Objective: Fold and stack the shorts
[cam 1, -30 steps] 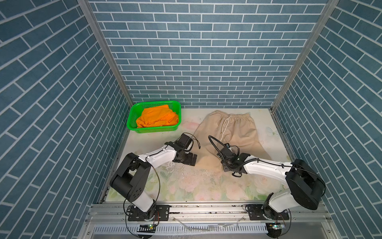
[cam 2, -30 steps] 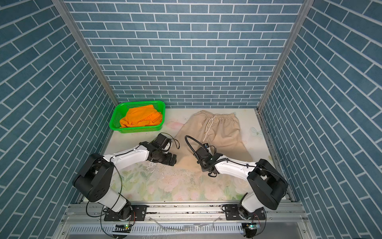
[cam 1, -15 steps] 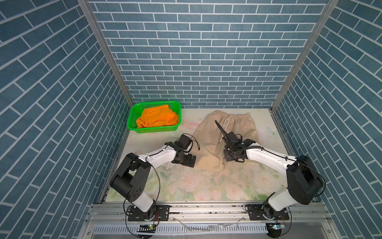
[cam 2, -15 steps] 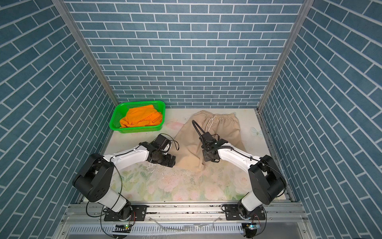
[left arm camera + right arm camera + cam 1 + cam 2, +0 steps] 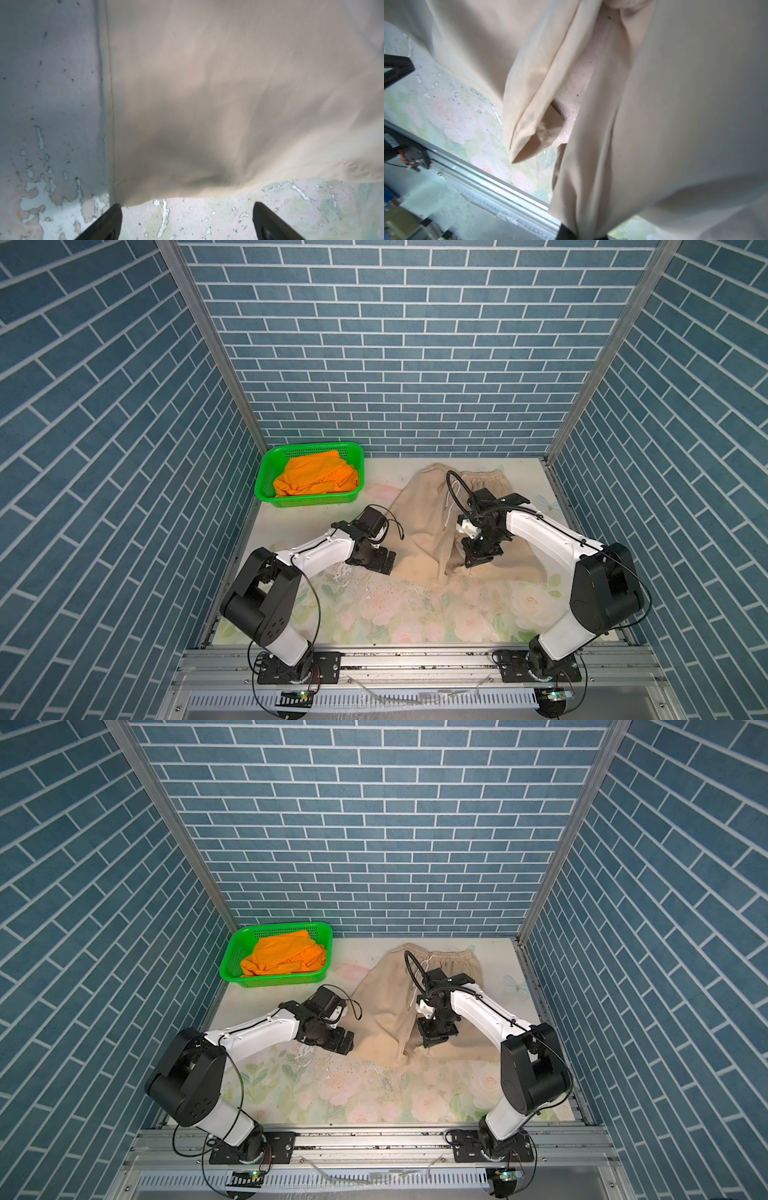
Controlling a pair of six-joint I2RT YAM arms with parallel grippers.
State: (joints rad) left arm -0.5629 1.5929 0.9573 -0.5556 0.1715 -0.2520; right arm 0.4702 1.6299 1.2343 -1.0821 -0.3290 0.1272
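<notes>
The beige shorts [image 5: 419, 526] [image 5: 386, 1006] lie spread on the table, waistband toward the back wall. My right gripper [image 5: 478, 558] [image 5: 434, 1038] hovers over the crotch and inner right leg. In the right wrist view it [image 5: 583, 234] is shut on a bunched fold of the beige cloth [image 5: 675, 104]. My left gripper [image 5: 384, 562] [image 5: 345, 1042] rests low at the left leg's outer hem corner. In the left wrist view it [image 5: 187, 205] stands open just short of the hem [image 5: 207, 93], holding nothing. The orange shorts [image 5: 316, 479] [image 5: 286, 957] sit crumpled in the basket.
The green perforated basket [image 5: 311, 502] [image 5: 278, 982] stands at the back left corner. The floral table mat [image 5: 415, 614] is worn and flaked near the front. A metal rail [image 5: 415, 659] runs along the front edge, and brick-pattern walls close three sides.
My right gripper went toward the back over the shorts, then rose, and the right leg cloth shifted with it. The left arm has hardly moved and stays open.
</notes>
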